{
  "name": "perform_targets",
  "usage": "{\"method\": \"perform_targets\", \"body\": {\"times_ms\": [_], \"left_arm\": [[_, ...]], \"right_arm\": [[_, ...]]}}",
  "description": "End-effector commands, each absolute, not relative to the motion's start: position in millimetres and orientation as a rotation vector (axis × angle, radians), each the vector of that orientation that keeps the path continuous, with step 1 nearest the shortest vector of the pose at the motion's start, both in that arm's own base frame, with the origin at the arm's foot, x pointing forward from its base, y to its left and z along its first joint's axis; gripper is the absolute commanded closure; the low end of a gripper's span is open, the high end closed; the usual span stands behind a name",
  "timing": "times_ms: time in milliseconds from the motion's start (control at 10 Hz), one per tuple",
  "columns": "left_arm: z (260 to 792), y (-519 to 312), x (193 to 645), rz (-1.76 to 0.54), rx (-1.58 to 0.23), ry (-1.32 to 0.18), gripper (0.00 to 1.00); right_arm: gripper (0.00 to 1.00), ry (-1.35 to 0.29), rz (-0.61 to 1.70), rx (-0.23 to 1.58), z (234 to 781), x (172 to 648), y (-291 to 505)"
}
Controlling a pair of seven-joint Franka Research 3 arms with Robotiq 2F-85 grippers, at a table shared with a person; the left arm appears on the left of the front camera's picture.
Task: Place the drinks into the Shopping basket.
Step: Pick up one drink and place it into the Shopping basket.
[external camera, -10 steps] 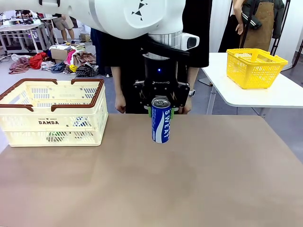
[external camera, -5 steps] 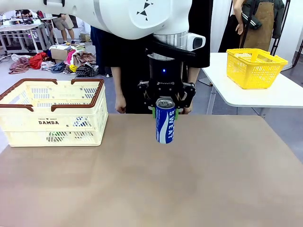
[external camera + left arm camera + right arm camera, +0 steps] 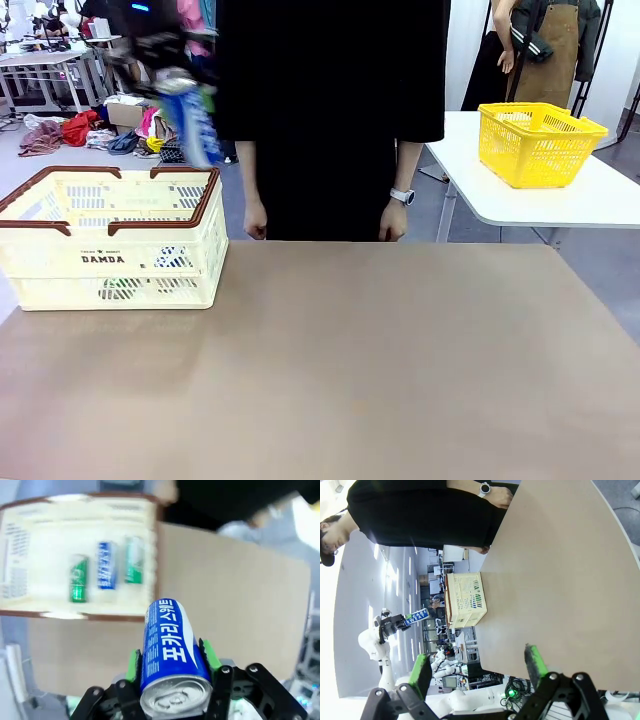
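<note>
My left end effector (image 3: 170, 672) is clamped on the blue can (image 3: 169, 657), green pads on both its sides. In the front view that can (image 3: 197, 122) sits blurred at upper left, tilted, above the Shopping basket's (image 3: 110, 245) far rim. The left wrist view looks down into the basket (image 3: 30, 555) at upper left: three cans lie inside, a green one (image 3: 78, 578), a blue one (image 3: 105, 566), another green one (image 3: 133, 561). My right end effector (image 3: 477, 667) hangs spread wide and empty over the desk (image 3: 560, 580).
</note>
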State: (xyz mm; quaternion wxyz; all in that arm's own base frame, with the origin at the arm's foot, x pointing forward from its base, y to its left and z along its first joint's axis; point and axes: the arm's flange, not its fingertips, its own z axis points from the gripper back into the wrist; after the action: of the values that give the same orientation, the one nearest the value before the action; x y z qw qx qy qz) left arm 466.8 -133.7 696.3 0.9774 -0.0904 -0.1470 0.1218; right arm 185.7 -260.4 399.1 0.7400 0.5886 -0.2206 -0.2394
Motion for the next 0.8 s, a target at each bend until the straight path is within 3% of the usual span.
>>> {"method": "perform_targets", "body": {"times_ms": [0, 200, 400, 500, 600, 700], "left_arm": [[675.5, -59.2, 483.8, 0.42, -0.186, -0.344, 1.0], [664.2, 37.7, 488.7, 0.624, -0.237, -0.414, 1.0], [650.1, 84.2, 482.4, 0.781, -0.292, -0.41, 1.0], [652.3, 79.9, 479.5, 1.056, -0.3, -0.436, 1.0], [651.8, 102.1, 490.6, 0.734, -0.222, -0.385, 1.0], [651.8, 102.1, 490.6, 0.734, -0.222, -0.385, 1.0]], "right_arm": [[0.0, -0.492, -0.515, 1.293, 401.5, 186.3, -259.8], [0.0, -0.492, -0.515, 1.293, 401.5, 186.3, -259.8], [0.0, -0.492, -0.515, 1.293, 401.5, 186.3, -259.8], [0.0, -0.492, -0.515, 1.293, 401.5, 186.3, -259.8], [0.0, -0.492, -0.515, 1.293, 401.5, 186.3, -259.8], [0.0, -0.492, -0.515, 1.293, 401.5, 186.3, -259.8]]}}
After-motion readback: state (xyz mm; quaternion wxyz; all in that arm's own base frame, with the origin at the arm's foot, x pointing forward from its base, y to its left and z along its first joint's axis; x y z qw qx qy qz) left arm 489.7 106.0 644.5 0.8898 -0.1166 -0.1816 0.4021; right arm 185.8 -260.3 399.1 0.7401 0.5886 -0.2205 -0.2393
